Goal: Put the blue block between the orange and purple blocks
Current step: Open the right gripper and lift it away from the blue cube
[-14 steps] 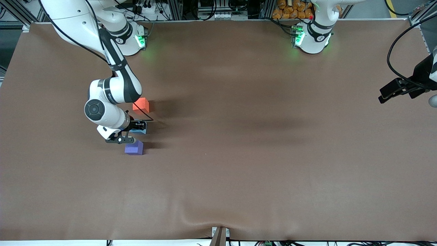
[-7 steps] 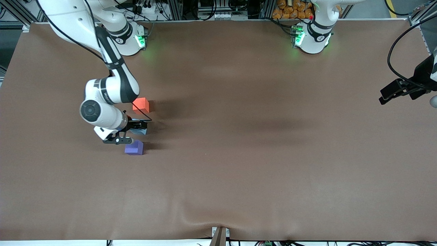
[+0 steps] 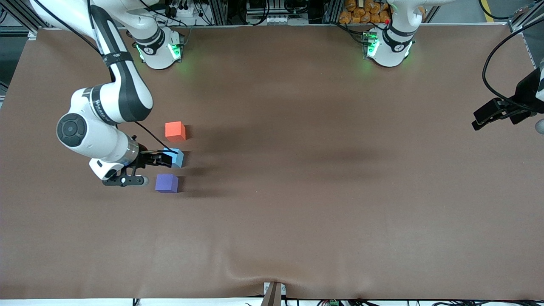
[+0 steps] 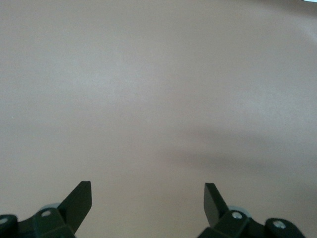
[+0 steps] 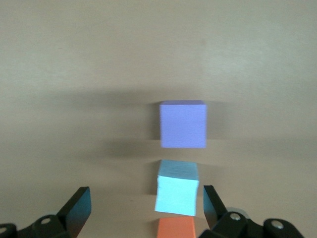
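Blue block: You found the blue block (image 3: 176,157) resting on the brown tabletop (image 3: 323,204), in line between the orange block (image 3: 175,131) and the purple block (image 3: 167,183), apart from both.
Row: The orange block lay farther from the front camera and the purple one nearer, all three toward the right arm's end of the tabletop.
Right claw: Your right claw (image 5: 146,208) stood with its fingers spread wide and nothing between them, well above the tabletop just beside the row; its wrist view showed the blue block (image 5: 177,188) free, framed by the purple block (image 5: 183,124) and the orange block (image 5: 176,228).
Left claw: Your left claw (image 4: 147,202) waited with fingers apart and empty, over bare tabletop at the left arm's end.
Done: By the look of it, you had the placement itself finished.
Left: Judging from this, only clearing the right arm away remained.
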Controlling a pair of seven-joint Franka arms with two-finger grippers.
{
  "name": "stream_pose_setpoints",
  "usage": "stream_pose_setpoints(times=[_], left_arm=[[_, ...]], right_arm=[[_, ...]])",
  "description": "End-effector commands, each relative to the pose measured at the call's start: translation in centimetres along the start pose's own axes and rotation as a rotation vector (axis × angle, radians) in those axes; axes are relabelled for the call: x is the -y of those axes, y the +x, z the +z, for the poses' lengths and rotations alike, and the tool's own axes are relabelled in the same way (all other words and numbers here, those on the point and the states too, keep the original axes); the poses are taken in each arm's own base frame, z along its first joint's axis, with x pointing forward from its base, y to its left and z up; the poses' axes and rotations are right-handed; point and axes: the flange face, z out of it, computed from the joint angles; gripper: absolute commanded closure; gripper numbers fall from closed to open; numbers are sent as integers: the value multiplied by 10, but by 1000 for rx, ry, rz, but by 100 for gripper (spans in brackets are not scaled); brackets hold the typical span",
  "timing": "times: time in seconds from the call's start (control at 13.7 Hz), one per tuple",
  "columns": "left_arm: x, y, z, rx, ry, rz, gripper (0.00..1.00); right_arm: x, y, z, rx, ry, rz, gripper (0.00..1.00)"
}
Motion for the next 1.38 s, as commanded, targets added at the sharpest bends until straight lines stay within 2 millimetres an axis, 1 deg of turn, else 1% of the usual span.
stream_pose_setpoints(times=[0.0, 0.07, 0.15, 0.22, 0.29, 0.44, 0.51, 0.58, 0.66, 0.73, 0.8, 0.95, 1.02, 1.17, 1.24, 1.31], left_arm=[[3, -2, -8, -17, -8, 18, 0], [4, -2, -9, -20, -9, 16, 0], [5, -2, -10, -20, -9, 15, 0], [5, -3, -11, -22, -9, 15, 0], [5, -4, -11, -20, -9, 15, 0], [6, -5, -14, -23, -9, 13, 0], [8, -6, -16, -23, -8, 10, 0], [14, -5, -16, -24, -6, -1, 0], [15, -5, -17, -24, -6, -2, 0], [16, -6, -17, -21, -5, -4, 0], [16, -7, -17, -18, -4, -2, 0], [16, -7, -18, -16, -4, -2, 0], [16, -8, -17, -14, -5, -2, 0], [14, -7, -17, -13, -5, -1, 0], [14, -8, -17, -14, -6, 2, 0], [14, -8, -19, -16, -6, 2, 0]], right_arm=[[42, -4, -7, -3, 30, -71, 0], [52, -1, -36, -53, 46, -78, 0], [53, 4, -65, -92, 55, -80, 0], [39, 3, -84, -78, 50, -63, 0], [15, 1, -99, -48, 36, -40, 0], [-44, -6, -130, -38, 17, 6, 0], [-76, -11, -144, -32, 11, -22, 0], [-106, -17, -160, -41, 9, -39, 0], [-127, -25, -176, -53, 8, -50, 0], [-139, -36, -192, -54, 9, -52, 0], [-149, -49, -208, -47, -2, -40, 0], [-154, -74, -238, -38, -45, -36, 0], [-154, -81, -247, -23, -45, -23, 0], [-147, -92, -283, 11, -48, 55, 0], [-145, -98, -294, 30, -63, 84, 0], [-145, -100, -300, 27, -68, 84, 0]])
